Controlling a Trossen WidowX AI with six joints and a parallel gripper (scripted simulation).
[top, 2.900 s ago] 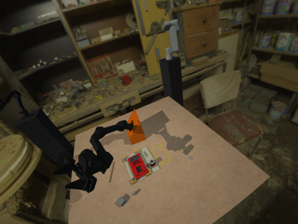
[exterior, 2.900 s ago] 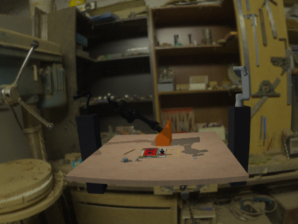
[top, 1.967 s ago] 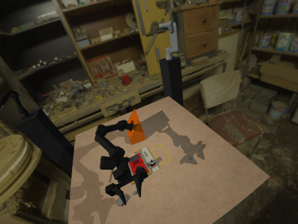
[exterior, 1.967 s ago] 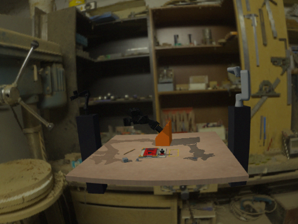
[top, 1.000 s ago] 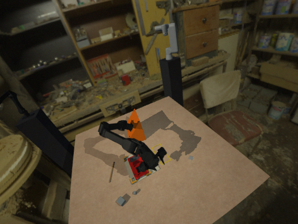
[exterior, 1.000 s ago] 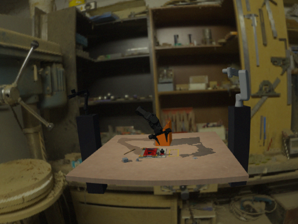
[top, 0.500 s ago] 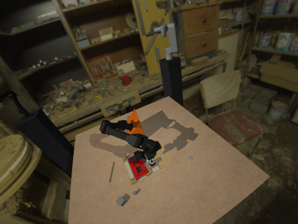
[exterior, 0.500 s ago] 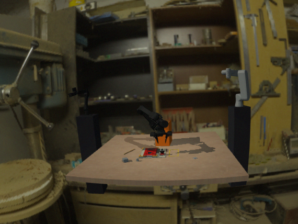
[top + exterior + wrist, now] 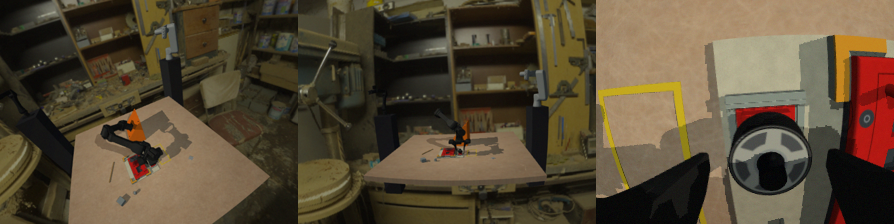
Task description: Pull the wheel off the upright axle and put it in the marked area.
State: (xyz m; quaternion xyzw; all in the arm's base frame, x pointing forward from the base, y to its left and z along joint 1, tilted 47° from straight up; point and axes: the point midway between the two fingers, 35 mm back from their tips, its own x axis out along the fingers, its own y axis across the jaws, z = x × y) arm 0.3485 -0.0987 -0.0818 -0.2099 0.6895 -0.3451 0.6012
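We are hovering our claw [image 9: 765,183] directly above the wheel [image 9: 769,153], its two dark fingers standing partly open, one at about 9 o'clock of the wheel and one at 3 o'clock, touching nothing and holding nothing. The wheel is sitting on its upright axle [image 9: 770,171], whose dark tip is showing through the hub, on the pale end of the fixture plate [image 9: 756,70] beside the red block [image 9: 870,129]. The marked area [image 9: 644,156], outlined in yellow, is lying on the bench [image 9: 209,167] just beyond the plate at 9 o'clock of the wheel in the wrist view. We are judging the risks from here: the gap between the fingers is looking only a little wider than the wheel, so a descent that is slightly off centre could be landing a fingertip on the rim or on the red block at 3 o'clock. A pull that is not running straight along the axle could be jamming the hub or tipping the wheel out of the grip. And because the yellow outline is looking narrow, a careless release could be leaving the wheel across its line, or the claw brushing it while opening.
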